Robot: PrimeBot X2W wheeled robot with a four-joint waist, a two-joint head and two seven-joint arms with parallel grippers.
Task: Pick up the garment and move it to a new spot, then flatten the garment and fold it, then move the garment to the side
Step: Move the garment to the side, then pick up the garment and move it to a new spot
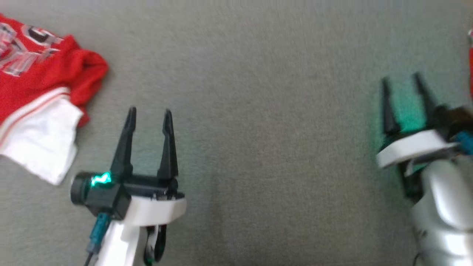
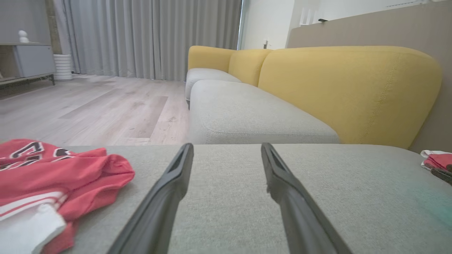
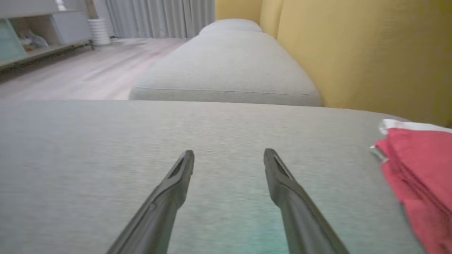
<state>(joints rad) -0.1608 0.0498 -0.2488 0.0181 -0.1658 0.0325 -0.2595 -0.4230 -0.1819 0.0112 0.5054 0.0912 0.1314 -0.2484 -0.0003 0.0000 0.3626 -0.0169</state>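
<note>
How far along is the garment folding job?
Done: a red-and-white garment that looks folded lies at the right side of the grey sofa cushion, apart from the open, empty right gripper. In hand: nothing; the left gripper is open too. Left: the crumpled red jersey with white hem near the left gripper, not yet flattened or folded.

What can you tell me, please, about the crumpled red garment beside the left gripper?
The red garment looks like a knit sports jersey with white-and-dark lettering, white striped trim and a white part at its near end. It lies crumpled and bunched, not flattened, on the grey fabric cushion, cut off by the head view's left edge. The left gripper stands open just to its right, apart from it; nothing else touches it.
</note>
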